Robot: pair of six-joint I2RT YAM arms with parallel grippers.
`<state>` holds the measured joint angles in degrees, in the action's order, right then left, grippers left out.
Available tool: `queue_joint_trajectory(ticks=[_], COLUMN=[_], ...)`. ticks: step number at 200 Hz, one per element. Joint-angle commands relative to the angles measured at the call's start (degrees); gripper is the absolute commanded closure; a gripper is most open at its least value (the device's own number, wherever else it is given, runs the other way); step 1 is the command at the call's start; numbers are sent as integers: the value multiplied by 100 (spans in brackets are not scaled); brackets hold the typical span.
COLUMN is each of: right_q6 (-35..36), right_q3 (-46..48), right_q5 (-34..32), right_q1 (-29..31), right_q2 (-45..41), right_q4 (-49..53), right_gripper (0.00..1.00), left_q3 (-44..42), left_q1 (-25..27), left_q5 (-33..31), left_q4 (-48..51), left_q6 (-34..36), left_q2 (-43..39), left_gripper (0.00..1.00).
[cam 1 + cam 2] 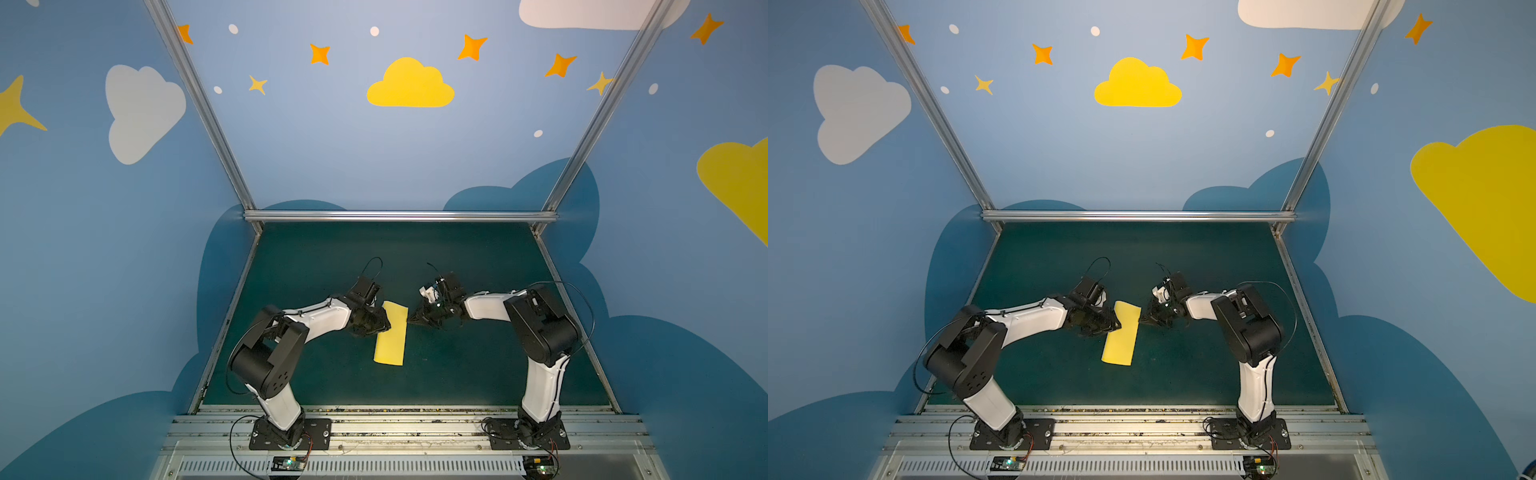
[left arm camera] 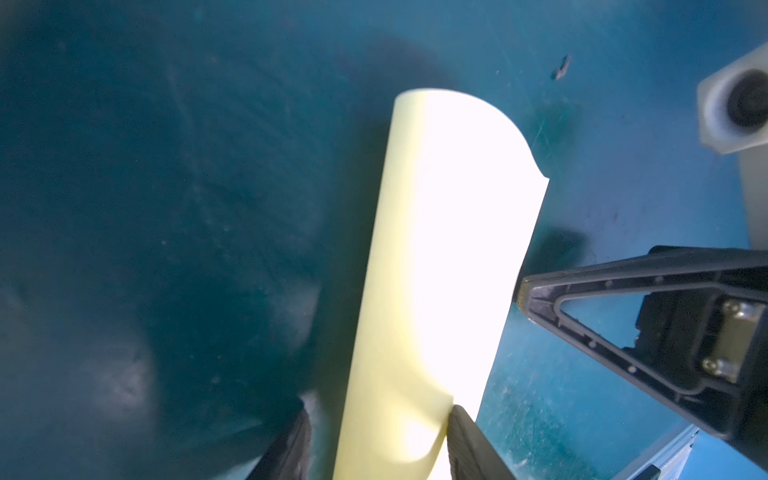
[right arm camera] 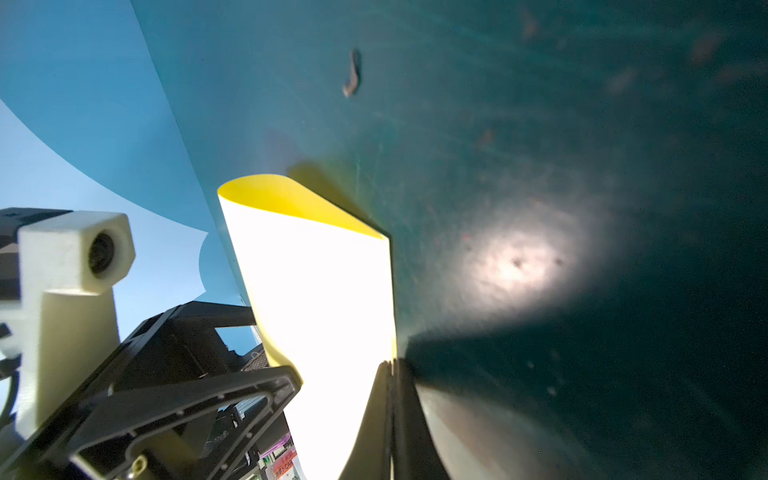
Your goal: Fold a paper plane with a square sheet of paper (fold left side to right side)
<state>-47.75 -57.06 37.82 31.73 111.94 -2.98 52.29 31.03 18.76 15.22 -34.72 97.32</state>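
Observation:
The square sheet of paper (image 1: 390, 336) (image 1: 1121, 336) lies mid-mat, its left side curled over to the right, so it shows as a tall pale yellow strip with a rounded, uncreased left fold. My left gripper (image 1: 384, 325) (image 2: 380, 409) is open and straddles that bulging fold (image 2: 436, 249); one finger touches the paper. My right gripper (image 1: 409, 320) (image 3: 390, 363) is shut on the sheet's right edge (image 3: 324, 291), where the two layers meet. No paper plane is in view.
The dark green mat (image 1: 478, 374) is bounded by an aluminium rail at the back (image 1: 399, 216), blue walls at the sides and the arms' mounting rail in front (image 1: 415, 428). A small dark scrap (image 3: 352, 75) lies on the mat beyond the paper.

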Motion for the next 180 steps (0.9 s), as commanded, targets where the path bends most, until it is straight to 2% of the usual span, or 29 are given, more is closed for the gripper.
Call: queue_joint_trajectory(ticks=[1, 62, 180], right_q6=[-77, -90, -323], right_q3=[63, 10, 532], right_q5=[-62, -186, -494], right_q1=[62, 367, 624], right_q2=[-196, -489, 35], right_q4=[12, 140, -308], right_gripper=[100, 100, 100], left_q3=[-17, -31, 25], left_q1=[30, 35, 28], left_q5=[-85, -83, -33], left_q4=[226, 192, 172], left_q6=[100, 119, 149], left_q2=[238, 260, 316], left_gripper=[46, 46, 46])
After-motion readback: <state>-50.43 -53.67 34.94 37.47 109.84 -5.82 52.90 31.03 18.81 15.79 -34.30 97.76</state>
